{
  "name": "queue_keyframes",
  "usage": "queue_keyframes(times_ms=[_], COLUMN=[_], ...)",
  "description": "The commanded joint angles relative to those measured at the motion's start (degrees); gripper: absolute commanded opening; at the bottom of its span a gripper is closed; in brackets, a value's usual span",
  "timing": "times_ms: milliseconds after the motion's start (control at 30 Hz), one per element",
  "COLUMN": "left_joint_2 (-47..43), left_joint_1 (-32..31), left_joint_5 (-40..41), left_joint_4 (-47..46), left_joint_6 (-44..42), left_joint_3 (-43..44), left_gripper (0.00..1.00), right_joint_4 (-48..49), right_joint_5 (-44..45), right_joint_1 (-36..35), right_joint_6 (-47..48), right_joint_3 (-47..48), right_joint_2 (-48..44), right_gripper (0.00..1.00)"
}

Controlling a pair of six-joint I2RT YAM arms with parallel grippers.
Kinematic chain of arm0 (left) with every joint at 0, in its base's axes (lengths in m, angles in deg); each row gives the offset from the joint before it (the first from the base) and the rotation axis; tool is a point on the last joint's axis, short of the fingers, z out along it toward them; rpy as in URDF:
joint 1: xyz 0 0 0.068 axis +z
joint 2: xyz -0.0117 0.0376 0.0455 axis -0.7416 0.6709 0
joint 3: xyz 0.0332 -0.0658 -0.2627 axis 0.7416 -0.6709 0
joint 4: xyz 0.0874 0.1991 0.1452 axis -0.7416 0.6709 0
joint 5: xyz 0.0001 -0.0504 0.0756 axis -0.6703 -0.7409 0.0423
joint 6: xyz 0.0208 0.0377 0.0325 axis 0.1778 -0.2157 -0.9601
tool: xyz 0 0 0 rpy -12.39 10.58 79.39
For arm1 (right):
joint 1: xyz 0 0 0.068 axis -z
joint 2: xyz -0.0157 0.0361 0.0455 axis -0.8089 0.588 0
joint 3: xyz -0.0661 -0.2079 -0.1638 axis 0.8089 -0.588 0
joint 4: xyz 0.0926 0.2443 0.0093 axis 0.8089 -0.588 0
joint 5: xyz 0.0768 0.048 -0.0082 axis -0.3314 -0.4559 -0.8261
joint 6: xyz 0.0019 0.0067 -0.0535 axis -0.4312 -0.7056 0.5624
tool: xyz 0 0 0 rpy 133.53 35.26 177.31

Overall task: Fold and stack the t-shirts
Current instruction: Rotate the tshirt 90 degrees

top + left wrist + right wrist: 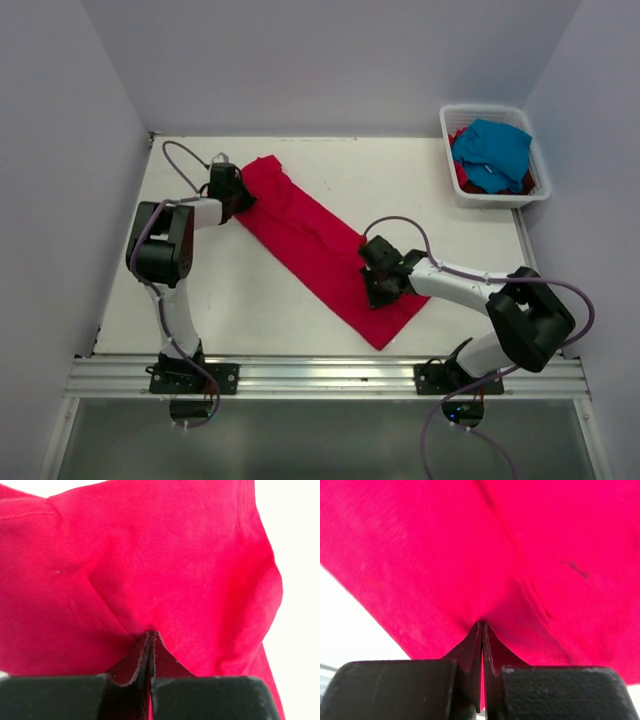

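**While both claws pinch red cloth: one shirt laid in a long band, others wait in basket**

As things lie now, the white tabletop carries one crimson t-shirt. It is narrowed to a long band running diagonally from near the far-left corner toward the near edge, right of centre.

At the far-right corner sits the white slatted basket, w/ a turquoise t-shirt on top of more red cloth.

L gripper is closed on the band's far-left end. R gripper is closed on the cloth near its near-right end. Both wrist views show jaws pressed together w/ a thin ridge of red fabric nipped btwn them (L, R).

Handling, as a judgement: cloth looks light, limp, no stiffness. It prob. sags btwn two grips, drags on the tabletop and wrinkles rather than sliding flat. A thin pinch could slip out. Best holds are prob. hems, seams or end corners, where layers double up, w/ both ends lifted together for the fold.
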Motion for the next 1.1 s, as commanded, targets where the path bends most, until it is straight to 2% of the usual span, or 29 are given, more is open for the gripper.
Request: queue_keyframes(times_ms=[0,367,667,933,1067], left_joint_2=[6.1,19.7,28.6,31.9,29.4], left_joint_1=[0.1,-0.1,-0.2,-1.0,-1.2], left_joint_5=[-8.3,-27.2,-34.7,-37.2,-39.9], left_joint_4=[1.7,-4.1,-3.6,-4.2,-8.8], left_joint_6=[-1.2,2.4,4.9,7.0,7.9], left_joint_3=[6.1,19.3,31.7,37.8,36.1], left_gripper=[0.0,0.0,0.0,0.0,0.0], right_joint_4=[0.4,6.7,10.5,8.4,5.4], right_joint_5=[-8.8,-12.9,-14.0,-11.0,-3.0], right_joint_1=[-3.2,-18.4,-29.1,-32.7,-32.7], right_joint_6=[-2.3,-9.5,-13.3,-13.7,-12.1], right_joint_3=[-3.4,-3.1,4.5,11.3,13.4], right_joint_2=[0.3,5.7,14.8,18.9,16.4], right_gripper=[0.0,0.0,0.0,0.0,0.0])
